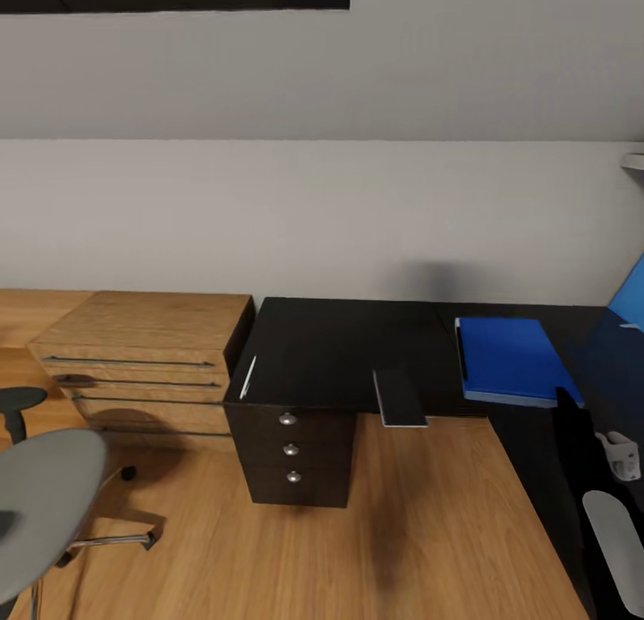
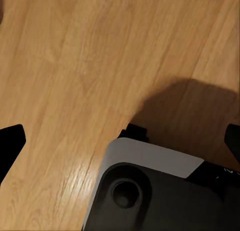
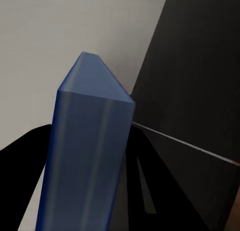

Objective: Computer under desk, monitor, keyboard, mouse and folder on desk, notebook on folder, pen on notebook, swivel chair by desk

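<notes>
Left claw (image 2: 121,141) is spread wide and holds nothing; it hangs over the wood floor (image 2: 75,66), with part of my own base (image 2: 145,191) below it; right claw (image 3: 92,131) is pinching the blue folder (image 3: 85,181), black fingers (image 3: 25,166) on both sides of it, with the wall and the black desk behind.

On the head camera the desk (image 1: 322,343) sits against the wall (image 1: 322,208), its drawer unit (image 1: 288,450) at the left end; the folder (image 1: 512,360) lies flat on the top, toward the right; a separate blue panel stands at the back of the desk at the right frame edge; a lighter blue than the folder.

The notebook (image 1: 400,398) lies at the desk's front edge, near corner overhanging, left of the folder and apart from it; the pen (image 1: 248,377) lies on the desk's left edge above the drawers, well apart from the notebook.

A wooden chest (image 1: 143,360) stands touching or just beside the desk's left end; the swivel chair (image 1: 45,495) is on the floor in front of the chest, apart from the desk.
</notes>
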### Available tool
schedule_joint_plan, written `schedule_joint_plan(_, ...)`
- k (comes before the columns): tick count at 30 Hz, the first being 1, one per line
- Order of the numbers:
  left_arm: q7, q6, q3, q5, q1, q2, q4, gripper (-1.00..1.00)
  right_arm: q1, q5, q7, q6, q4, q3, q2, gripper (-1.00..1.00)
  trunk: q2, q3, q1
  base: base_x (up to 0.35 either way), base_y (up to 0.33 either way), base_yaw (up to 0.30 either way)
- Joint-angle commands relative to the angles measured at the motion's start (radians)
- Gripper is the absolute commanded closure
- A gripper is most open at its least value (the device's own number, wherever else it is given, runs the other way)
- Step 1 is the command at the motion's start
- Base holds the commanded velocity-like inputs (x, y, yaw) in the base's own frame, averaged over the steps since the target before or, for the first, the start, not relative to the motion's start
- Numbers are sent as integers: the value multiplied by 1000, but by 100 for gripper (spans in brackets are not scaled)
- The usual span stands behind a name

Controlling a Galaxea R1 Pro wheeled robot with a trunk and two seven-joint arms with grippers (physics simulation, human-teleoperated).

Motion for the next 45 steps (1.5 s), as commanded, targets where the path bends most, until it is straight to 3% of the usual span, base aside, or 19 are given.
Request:
schedule_joint_plan(1,9,-68,-4,9,0,1,-1,-100,0,-9,-5,-6,2,1,0,100,-1,-1,0,5,0,-59)
schedule_joint_plan(6,9,-80,-4,9,0,1,-1,-100,0,-9,-5,-7,9,4,0,100,-1,-1,0,2,0,-192)
schedule_joint_plan(13,9,-82,-5,9,0,1,4,-100,-2,-11,-3,-14,94,11,1,100,-1,-1,0,0,0,-260)
schedule_joint_plan(15,9,-82,-6,9,0,0,10,-100,-3,-11,-2,-29,109,12,1,100,-1,-1,0,0,0,-267)
schedule_joint_plan(18,9,-82,-6,9,0,0,16,-100,-4,-11,-2,-109,134,19,8,100,-1,-1,0,0,0,-268)
schedule_joint_plan(23,9,-82,-7,9,0,0,18,-100,-5,-7,-2,-229,151,78,38,100,-1,-1,0,0,0,-268)
schedule_joint_plan(31,9,-83,-6,8,0,-1,18,-100,-6,-3,-2,-292,188,176,54,100,-1,-1,0,0,0,-268)
schedule_joint_plan(37,9,-84,-5,8,0,-1,18,-100,-6,2,-2,-436,224,254,112,100,-1,-1,0,0,0,-268)
schedule_joint_plan(41,9,-84,-5,8,0,-1,18,-100,-7,2,-2,-532,268,275,157,100,-1,1,0,0,0,-259)
schedule_joint_plan(45,9,-84,-5,8,0,-1,18,-100,-7,1,-2,-561,300,296,184,100,-1,5,0,0,0,-205)
